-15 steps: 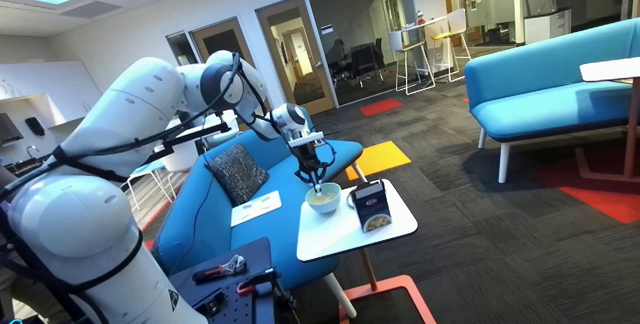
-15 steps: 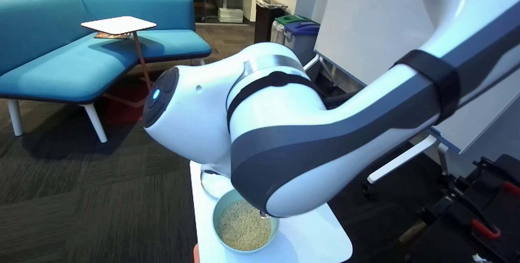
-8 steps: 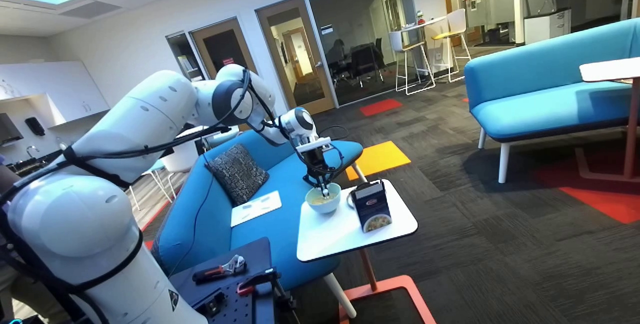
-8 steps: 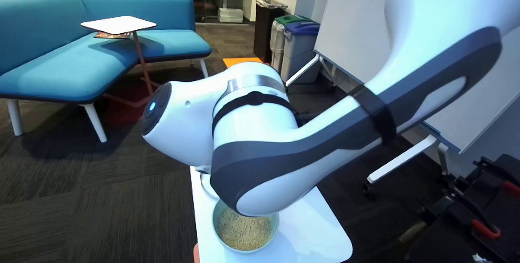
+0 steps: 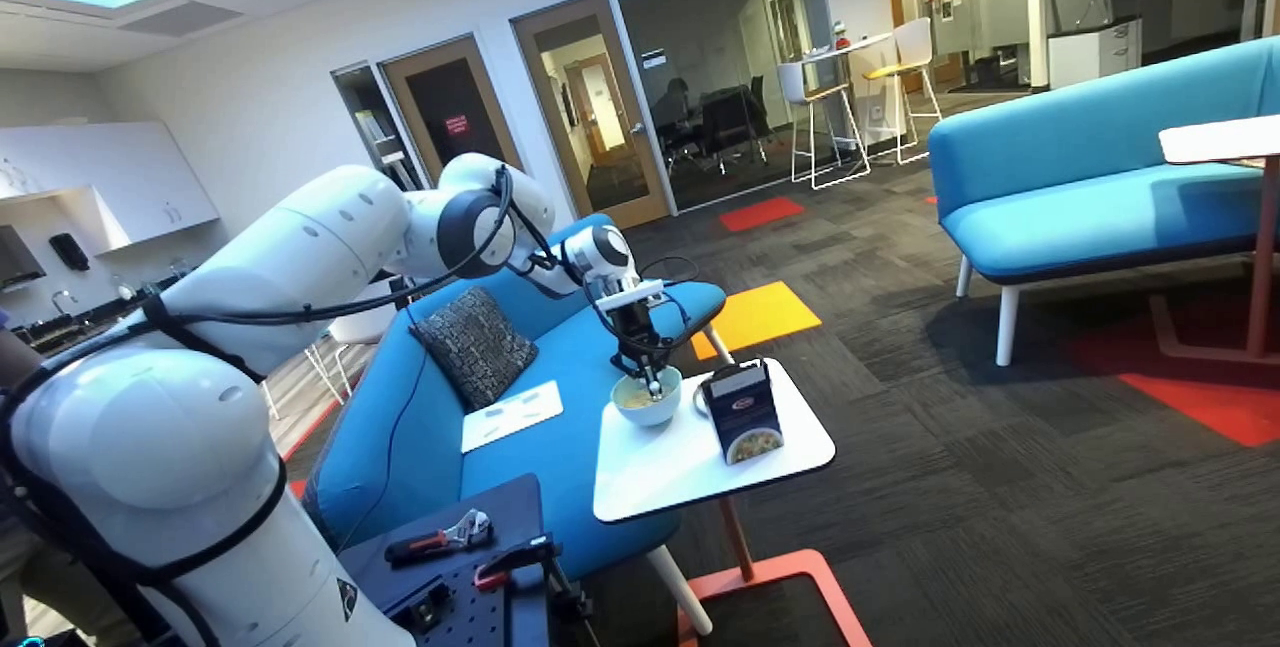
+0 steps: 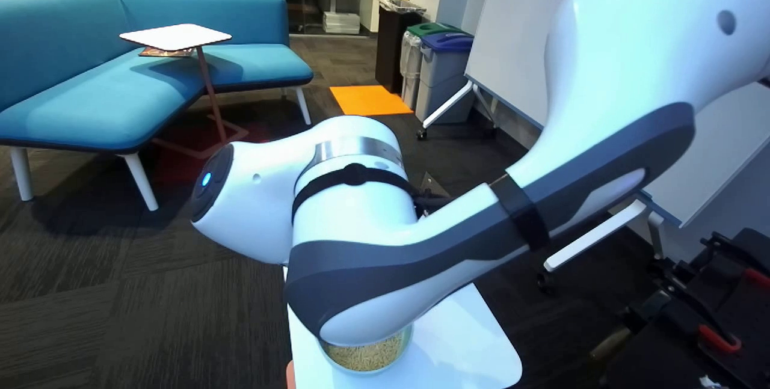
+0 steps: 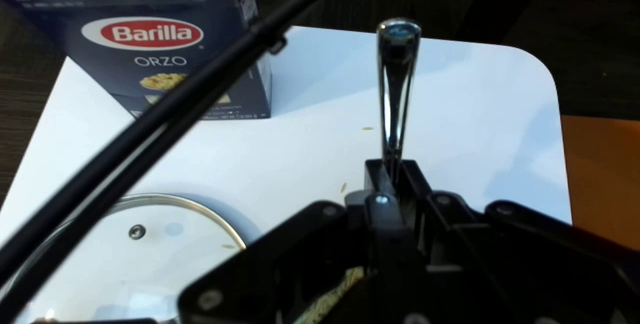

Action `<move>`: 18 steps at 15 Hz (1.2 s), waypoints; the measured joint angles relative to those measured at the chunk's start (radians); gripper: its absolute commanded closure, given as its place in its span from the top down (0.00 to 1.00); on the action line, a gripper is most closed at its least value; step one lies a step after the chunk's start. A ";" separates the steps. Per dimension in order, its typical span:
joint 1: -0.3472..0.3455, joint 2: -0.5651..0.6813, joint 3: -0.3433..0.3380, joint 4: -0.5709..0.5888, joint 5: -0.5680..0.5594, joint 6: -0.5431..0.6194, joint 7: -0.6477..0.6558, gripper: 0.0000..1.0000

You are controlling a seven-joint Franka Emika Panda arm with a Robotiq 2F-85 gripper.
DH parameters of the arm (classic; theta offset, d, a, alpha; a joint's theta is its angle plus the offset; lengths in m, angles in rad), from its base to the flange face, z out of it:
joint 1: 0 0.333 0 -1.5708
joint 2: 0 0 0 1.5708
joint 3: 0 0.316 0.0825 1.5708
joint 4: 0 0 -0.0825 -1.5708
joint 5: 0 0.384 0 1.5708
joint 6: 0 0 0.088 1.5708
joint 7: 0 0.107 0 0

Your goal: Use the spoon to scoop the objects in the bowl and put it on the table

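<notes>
Pinches the spoon by its handle in the gripper, pressed together on the metal, and hangs low over the bowl, set near the back left corner of the table in an exterior view. Cannot tell the depth of the scoop end in the grains, for being hidden behind the gripper. Looks shiny, slim and metallic, so probably stiff, light and slick rather than fragile; likely to swivel in so narrow a pinch if pushed sideways against the bowl wall. Leaves some handle jutting free toward the far table edge in the wrist view; for firmer control, best taken squarely across the handle, nearer the scoop. Seems to be at the scooping step. Expect a loose load, easily shed, judging by the stray grains lying on the white top. Treat the bowl as hard and perhaps breakable: press gently and avoid levering on the rim. Then lift level, well clear of the box by the upper left corner and of the glassy lid at lower left, before tipping out slowly onto the table.
</notes>
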 measured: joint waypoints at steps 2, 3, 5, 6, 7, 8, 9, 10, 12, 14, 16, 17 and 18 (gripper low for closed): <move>0.026 0.005 -0.015 0.024 0.000 -0.046 0.000 0.03; 0.040 0.005 -0.023 0.035 0.000 -0.071 0.000 0.03; 0.069 0.005 -0.041 0.059 0.000 -0.121 0.000 0.03; 0.080 0.005 -0.049 0.069 0.000 -0.142 0.000 0.03; 0.089 0.006 -0.056 0.077 0.000 -0.158 -0.001 0.03; 0.095 0.008 -0.063 0.084 0.000 -0.168 -0.003 0.03; 0.098 0.012 -0.070 0.089 0.000 -0.171 -0.004 0.03; 0.098 0.019 -0.074 0.095 0.000 -0.171 -0.005 0.03; 0.094 0.042 -0.084 0.113 0.000 -0.169 -0.009 0.03; 0.089 0.071 -0.096 0.132 0.000 -0.161 -0.022 0.03; 0.086 0.098 -0.102 0.154 -0.001 -0.152 -0.025 0.03; 0.086 0.111 -0.104 0.165 -0.001 -0.150 -0.026 0.03; 0.087 0.121 -0.107 0.176 -0.001 -0.150 -0.027 0.03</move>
